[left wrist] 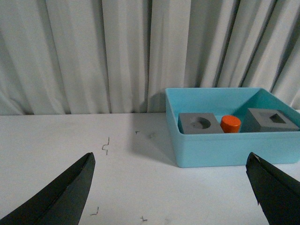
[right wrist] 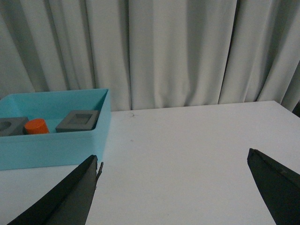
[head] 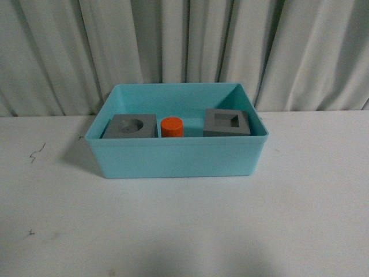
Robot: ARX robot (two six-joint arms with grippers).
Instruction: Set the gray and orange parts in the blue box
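**Both grippers empty, all three parts already in the bin**

My left gripper [left wrist: 171, 192] is spread wide and holds nothing; my right gripper [right wrist: 173, 190] is likewise spread and empty, both hovering over the white table [head: 184, 231]. Beyond them sits the blue box [head: 176, 158]. Inside I count one gray cube with a round recess [head: 131, 126], one orange cylinder [head: 172, 127], and one gray cube with a square recess [head: 227, 122]. I judge them light, rigid and matte; I would grip flat opposite sides.
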